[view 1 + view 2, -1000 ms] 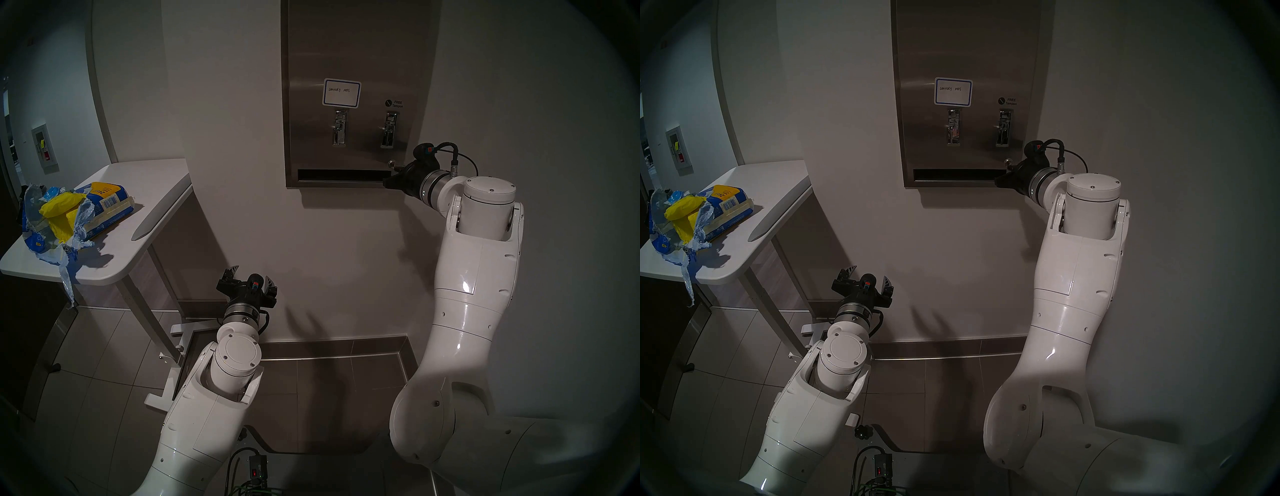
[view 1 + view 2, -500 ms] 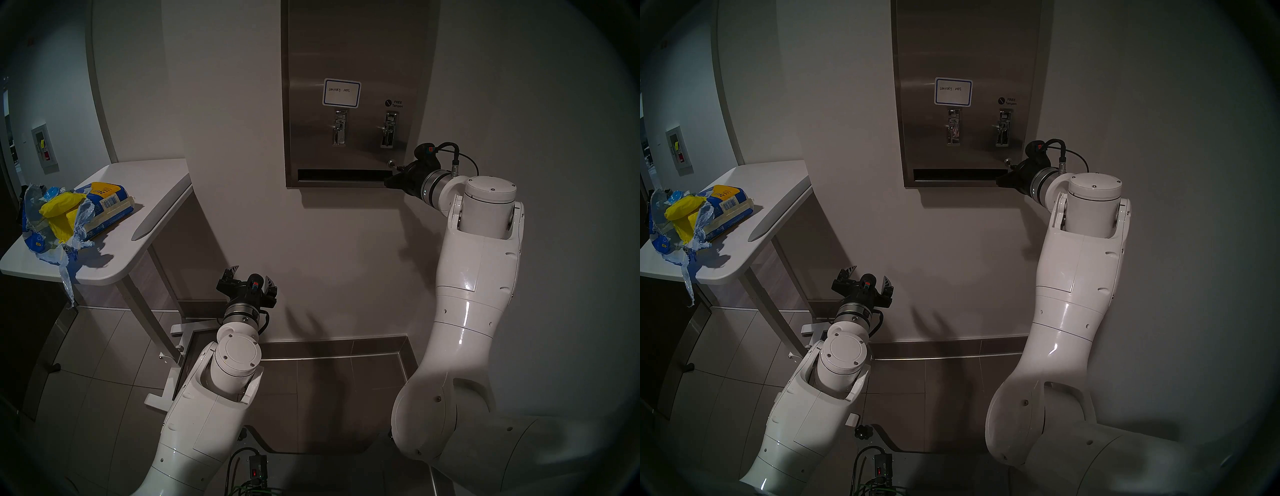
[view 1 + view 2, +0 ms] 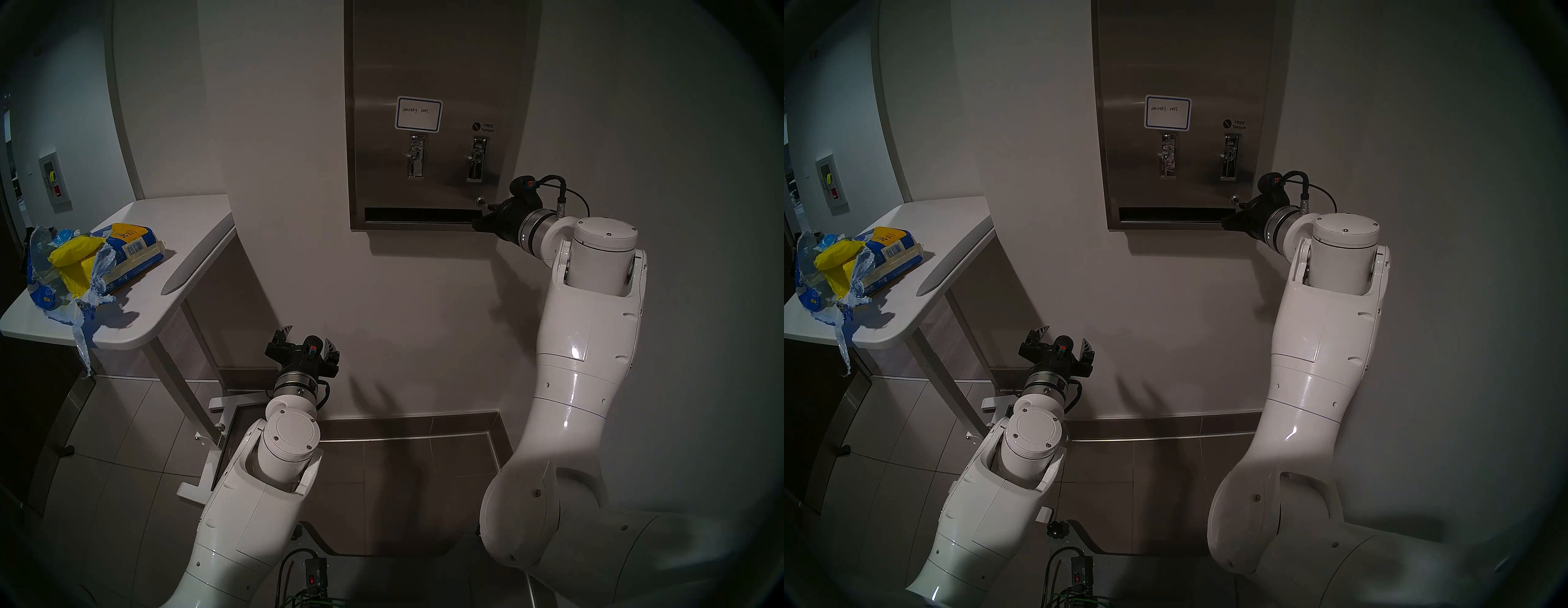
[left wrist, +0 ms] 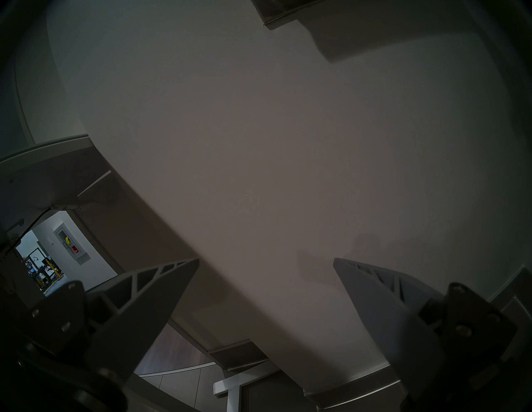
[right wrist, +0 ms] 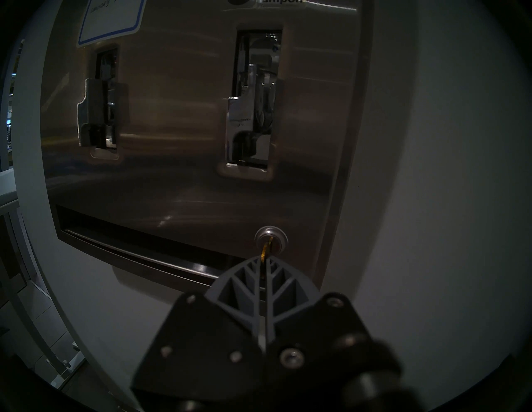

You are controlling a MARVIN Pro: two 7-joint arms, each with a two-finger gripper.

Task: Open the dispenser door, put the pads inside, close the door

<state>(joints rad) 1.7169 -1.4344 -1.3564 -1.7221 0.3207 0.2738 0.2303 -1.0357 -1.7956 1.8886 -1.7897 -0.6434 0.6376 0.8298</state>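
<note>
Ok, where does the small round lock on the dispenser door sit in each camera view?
Head stereo left: lock low right on the dispenser door, beside the right gripper.
Head stereo right: lock, same spot.
Left wrist: not in it.
Right wrist: lock lower centre, brass key in it, gripper shut on the key.
Shared landmark: blue-bordered label.

We see a brushed-steel door (image 3: 432,63) with a paper label (image 3: 418,113), glossy white arm shells (image 3: 585,339), and crinkled plastic pack (image 3: 63,271) at nine o'clock.
</note>
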